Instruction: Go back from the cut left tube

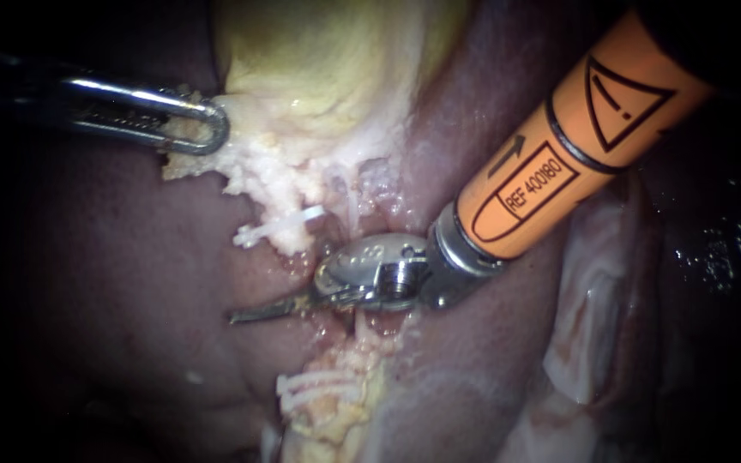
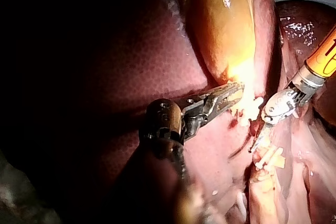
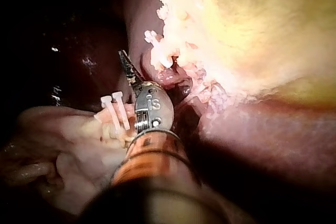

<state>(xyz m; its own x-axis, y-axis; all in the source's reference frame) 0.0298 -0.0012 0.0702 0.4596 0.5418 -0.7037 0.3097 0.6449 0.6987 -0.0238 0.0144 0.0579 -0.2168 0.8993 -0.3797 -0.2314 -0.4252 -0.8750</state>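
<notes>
Here, at the far left of the endoscope view, the left instrument (image 1: 212,129) comes in with its looped jaws pinching the pale, crumbly fringe of the gallbladder (image 1: 328,69). A little to the right and lower, a white clip (image 1: 278,225) lies across the upper stump of the cut tube (image 1: 292,243). Below it the right instrument (image 1: 246,314) points leftward over the liver (image 1: 113,283). Its thin blades are pressed together and hold nothing, reaching left past the gap between the two stumps. Under the blades, the lower stump (image 1: 340,416) carries two more white clips (image 1: 319,387). Farther right, the instrument's metal wrist and orange shaft rise toward the upper right corner.
</notes>
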